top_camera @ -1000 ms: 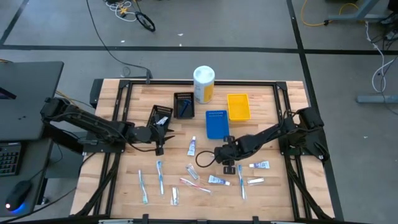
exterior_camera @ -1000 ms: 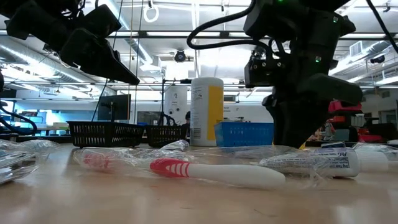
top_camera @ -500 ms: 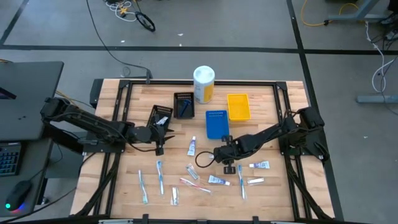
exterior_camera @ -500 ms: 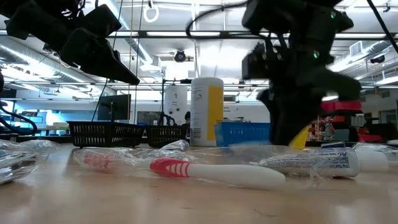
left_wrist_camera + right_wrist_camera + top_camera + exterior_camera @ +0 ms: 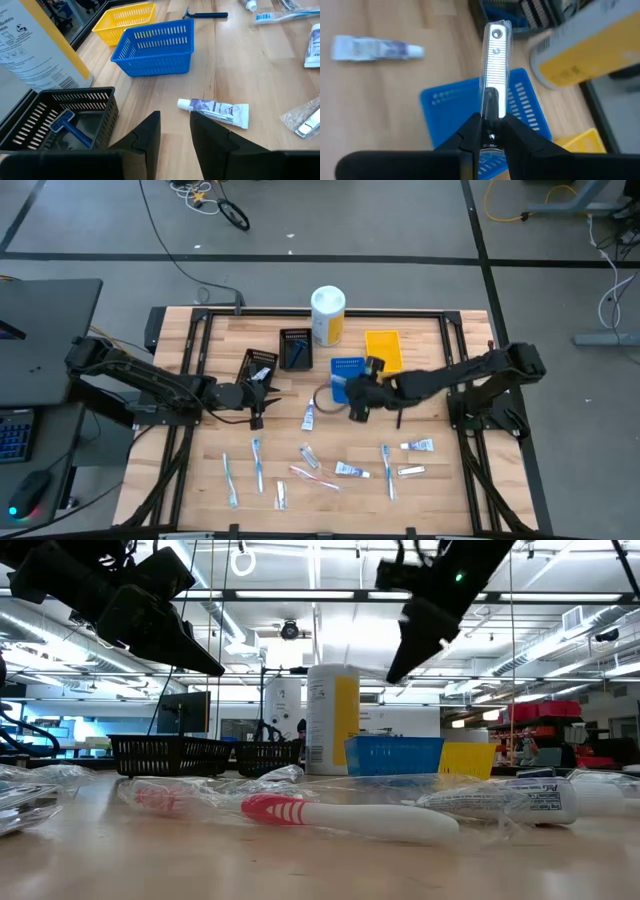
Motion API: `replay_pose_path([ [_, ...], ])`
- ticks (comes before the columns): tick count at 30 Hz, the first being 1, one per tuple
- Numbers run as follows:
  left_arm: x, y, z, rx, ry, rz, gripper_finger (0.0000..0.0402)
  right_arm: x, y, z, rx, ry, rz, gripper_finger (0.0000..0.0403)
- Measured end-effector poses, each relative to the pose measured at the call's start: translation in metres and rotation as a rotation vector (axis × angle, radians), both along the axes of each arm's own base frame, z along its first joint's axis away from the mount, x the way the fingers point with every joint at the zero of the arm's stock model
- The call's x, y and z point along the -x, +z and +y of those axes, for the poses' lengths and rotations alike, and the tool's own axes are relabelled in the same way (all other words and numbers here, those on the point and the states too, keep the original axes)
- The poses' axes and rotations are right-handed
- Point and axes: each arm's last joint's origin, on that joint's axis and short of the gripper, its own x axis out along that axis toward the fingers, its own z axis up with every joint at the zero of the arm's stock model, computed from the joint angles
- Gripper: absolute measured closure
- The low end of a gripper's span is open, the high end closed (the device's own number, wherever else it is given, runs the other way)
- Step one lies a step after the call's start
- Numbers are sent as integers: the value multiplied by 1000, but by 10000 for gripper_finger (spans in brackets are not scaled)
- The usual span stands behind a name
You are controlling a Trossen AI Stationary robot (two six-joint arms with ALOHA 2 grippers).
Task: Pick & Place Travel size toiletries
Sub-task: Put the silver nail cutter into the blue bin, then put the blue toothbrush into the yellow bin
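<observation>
My right gripper (image 5: 357, 408) hangs over the near edge of the blue tray (image 5: 346, 372), shut on a silver nail clipper (image 5: 492, 60) in a clear wrapper. Toiletries lie on the wood toward the near edge: a white tube (image 5: 309, 416), toothbrushes (image 5: 258, 463) (image 5: 387, 470) and more small tubes (image 5: 417, 446) (image 5: 350, 470). A blue razor (image 5: 70, 127) lies in a black tray (image 5: 295, 348). My left gripper (image 5: 175, 130) waits open beside the other black tray (image 5: 258, 365), above the table, with nothing between its fingers. My right gripper pinches one end of the nail clipper (image 5: 491, 97) between its two fingers. The clipper sticks straight out ahead of the fingers, in line with them. The fingers slant downward from the table's right. The clipper is lifted clear, above the blue tray.
A tall white-and-yellow canister (image 5: 327, 315) stands at the far edge, with a yellow tray (image 5: 383, 350) to the right of the blue one. Another razor (image 5: 205, 15) lies on the wood beyond the trays in the left wrist view. Black frame rails border the table.
My right gripper has risen off the table with the nail clipper and gone toward the far edge, ending over the blue tray. Its fingers now slant less steeply. The clipper is lifted clear of the wood. The other toiletries lie where they were.
</observation>
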Motion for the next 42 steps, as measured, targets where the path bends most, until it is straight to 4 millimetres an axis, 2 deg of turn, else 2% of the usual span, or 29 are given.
replay_pose_path([
  [7, 0, 0, 0, -1, 0, -3, 287, 4, -27, -52, -138, -40, 92, 339],
  [13, 0, 0, 0, -6, -1, -5, 287, 11, -47, -68, -177, -27, 110, 336],
  [22, -1, 2, 0, -1, -4, -18, 287, 19, -60, -70, -165, -9, 137, 294],
  [29, -1, 2, 0, -3, -4, -18, 287, 15, -58, -71, -155, 1, 109, 291],
  [33, -1, 2, 0, -4, -4, -18, 287, 9, -50, -69, -149, 13, 81, 290],
  [38, -1, 2, 0, -5, -4, -17, 287, -2, -33, -52, -169, 79, 44, 290],
  [42, -1, 2, 0, -4, -4, -18, 287, -7, -21, -30, -269, 94, 31, 290],
])
